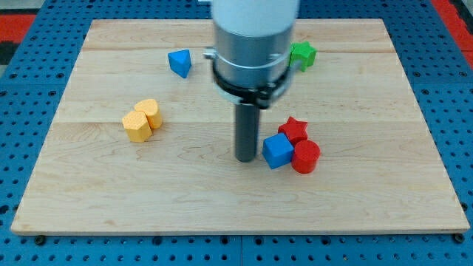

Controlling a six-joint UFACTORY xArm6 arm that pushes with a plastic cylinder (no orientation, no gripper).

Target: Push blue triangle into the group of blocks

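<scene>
The blue triangle (179,63) lies near the view's top, left of centre, alone on the wooden board (111,199). A group of blocks sits right of centre: a blue cube (277,151), a red star (293,130) and a red cylinder (305,157), touching one another. My tip (245,158) rests on the board just left of the blue cube, far below and to the right of the blue triangle. The arm's grey body (251,44) hides part of the board's top centre.
Two yellow blocks (142,120) sit together at the view's left. A green star (301,54) lies near the top, partly hidden behind the arm. Blue pegboard (22,111) surrounds the board.
</scene>
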